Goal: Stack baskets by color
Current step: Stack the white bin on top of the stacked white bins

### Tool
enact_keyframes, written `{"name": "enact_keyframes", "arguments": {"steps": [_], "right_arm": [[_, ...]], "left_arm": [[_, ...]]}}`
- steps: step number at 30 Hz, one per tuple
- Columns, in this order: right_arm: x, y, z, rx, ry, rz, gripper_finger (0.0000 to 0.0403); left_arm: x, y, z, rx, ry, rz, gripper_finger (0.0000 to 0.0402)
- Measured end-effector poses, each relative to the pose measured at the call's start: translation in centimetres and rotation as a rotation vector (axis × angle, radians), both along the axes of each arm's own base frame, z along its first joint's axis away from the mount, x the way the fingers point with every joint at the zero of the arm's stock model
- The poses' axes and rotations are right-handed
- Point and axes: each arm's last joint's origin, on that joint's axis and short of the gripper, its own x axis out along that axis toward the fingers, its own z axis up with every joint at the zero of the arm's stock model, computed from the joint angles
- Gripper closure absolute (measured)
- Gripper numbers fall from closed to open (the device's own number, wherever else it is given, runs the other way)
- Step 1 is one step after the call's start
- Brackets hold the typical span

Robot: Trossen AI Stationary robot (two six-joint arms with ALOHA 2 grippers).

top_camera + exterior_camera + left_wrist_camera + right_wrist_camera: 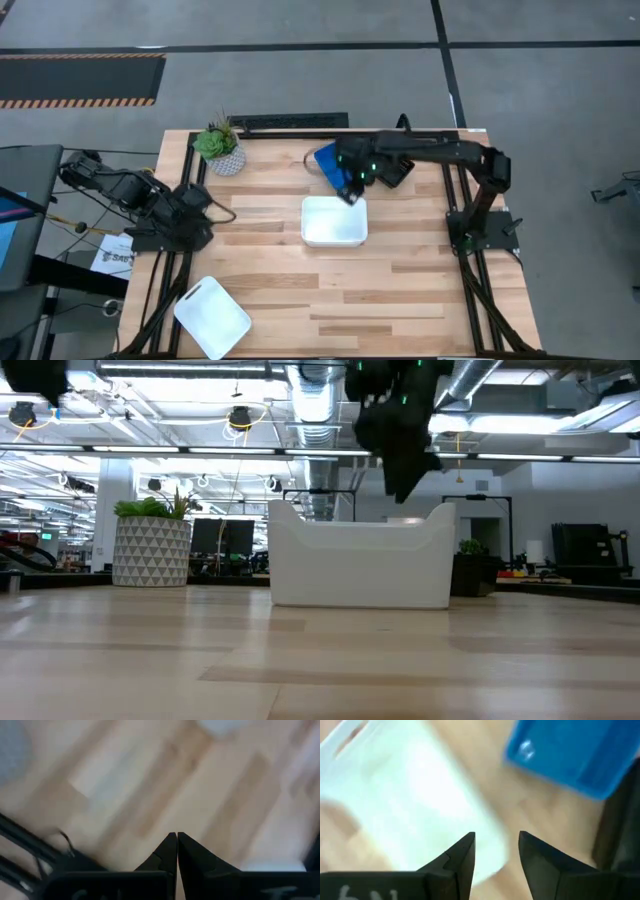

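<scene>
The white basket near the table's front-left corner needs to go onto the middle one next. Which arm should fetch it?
Left, probably. The left gripper is shut in the air near the table's left edge, on the same side as that white basket. The right gripper hangs open over the middle white basket, farther off.

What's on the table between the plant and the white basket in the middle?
Nothing: in the high view, only bare wood lies between the plant and the middle white basket.

Overhead looks straight down, low looks level across the table; both share the white basket (334,222)
</scene>
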Motion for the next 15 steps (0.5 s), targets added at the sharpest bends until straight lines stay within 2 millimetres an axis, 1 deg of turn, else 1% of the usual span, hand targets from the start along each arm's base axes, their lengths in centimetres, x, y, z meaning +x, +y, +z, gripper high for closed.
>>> {"name": "enact_keyframes", "arguments": {"steps": [2, 4, 9, 12, 15], "right_arm": [[0.3, 2.5, 0.7, 0.010, 0.026, 0.047, 0.0231], [0.8, 5.0, 1.2, 0.009, 0.017, 0.098, 0.0232], [1.3, 10.9, 2.2, -0.028, -0.018, 0.209, 0.0239], [1.1, 13.5, 2.4, -0.074, -0.025, 0.234, 0.0245], [0.8, 15.2, 2.4, -0.104, -0.027, 0.248, 0.0250]], "left_arm": [[0.1, -0.6, -0.9, -0.070, 0.041, -0.049, 0.0402], [0.4, -1.6, -2.0, -0.129, 0.050, -0.117, 0.0401], [1.5, -4.8, -4.7, -0.261, 0.011, -0.232, 0.0402], [1.9, -6.6, -5.9, -0.269, 0.020, -0.247, 0.0402], [2.3, -8.2, -7.0, -0.194, 0.053, -0.285, 0.0402]]}}
